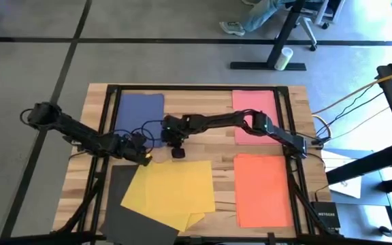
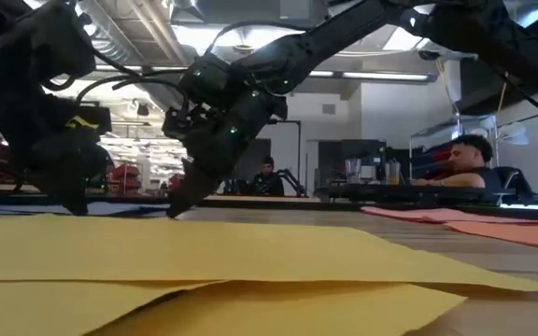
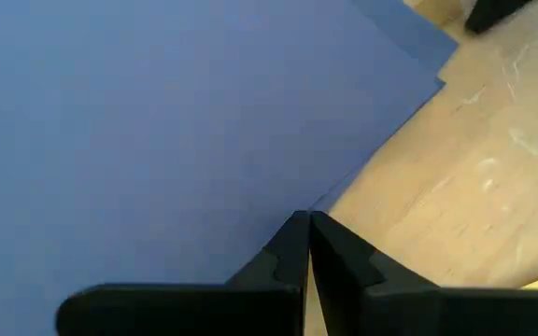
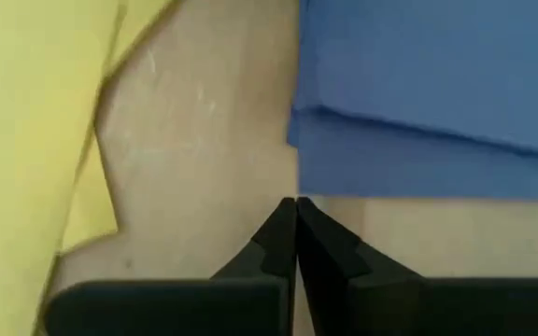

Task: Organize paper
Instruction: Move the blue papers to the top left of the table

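Observation:
The paper lies flat on the wooden table: blue sheets (image 1: pixel 141 112) at the far left, pink (image 1: pixel 254 112) at the far right, orange (image 1: pixel 264 190) at the near right, yellow sheets (image 1: pixel 172 187) near the middle, and a dark grey one (image 1: pixel 131 211) partly under the yellow. My left gripper (image 1: pixel 141 155) is shut, pointing down by the yellow's far left corner. In its wrist view the tips (image 3: pixel 306 219) show at the blue sheet's edge (image 3: pixel 362 177). My right gripper (image 1: pixel 177 151) is shut too, low over bare wood (image 4: pixel 204 159) between blue (image 4: pixel 418 149) and yellow (image 4: pixel 26 140). My left gripper points down with shut fingers at the table by the blue sheet's edge; I cannot tell whether the tips touch the paper or the wood. My right gripper (image 2: pixel 177 207) slants down with shut fingers toward the wood beyond the yellow's far edge (image 2: pixel 250 224); I cannot tell whether it touches.
Black frame rails (image 1: pixel 104 136) run along the table's left, right and far sides, and cables (image 1: pixel 339 102) trail off its right edge. In the room beyond the table, people (image 2: pixel 465 159) sit at desks. Bare wood (image 1: pixel 203 139) lies between the four paper stacks.

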Controlling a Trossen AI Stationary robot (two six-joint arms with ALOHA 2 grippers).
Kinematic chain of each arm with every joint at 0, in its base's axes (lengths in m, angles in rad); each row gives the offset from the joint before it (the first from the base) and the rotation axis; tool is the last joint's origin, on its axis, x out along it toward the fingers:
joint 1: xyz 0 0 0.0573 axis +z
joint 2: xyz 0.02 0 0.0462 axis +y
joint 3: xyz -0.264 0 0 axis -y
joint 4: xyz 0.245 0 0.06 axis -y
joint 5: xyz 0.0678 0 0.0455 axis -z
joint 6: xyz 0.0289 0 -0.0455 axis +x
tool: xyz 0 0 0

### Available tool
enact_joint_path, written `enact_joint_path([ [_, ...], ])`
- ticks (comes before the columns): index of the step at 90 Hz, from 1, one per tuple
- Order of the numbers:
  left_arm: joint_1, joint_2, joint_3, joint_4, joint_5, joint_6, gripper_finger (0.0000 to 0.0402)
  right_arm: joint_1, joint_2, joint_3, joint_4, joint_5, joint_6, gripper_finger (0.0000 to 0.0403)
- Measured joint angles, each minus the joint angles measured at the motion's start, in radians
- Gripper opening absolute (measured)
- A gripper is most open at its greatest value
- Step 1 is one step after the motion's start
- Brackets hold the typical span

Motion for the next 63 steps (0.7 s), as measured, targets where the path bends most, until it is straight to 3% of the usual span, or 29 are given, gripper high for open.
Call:
enact_joint_path([
  [63, 0.020, 0.000, 0.001, 0.004, 0.006, 0.027, 0.0000, -0.003, 0.029, 0.001, 0.099, -0.024, 0.031, 0.0000],
])
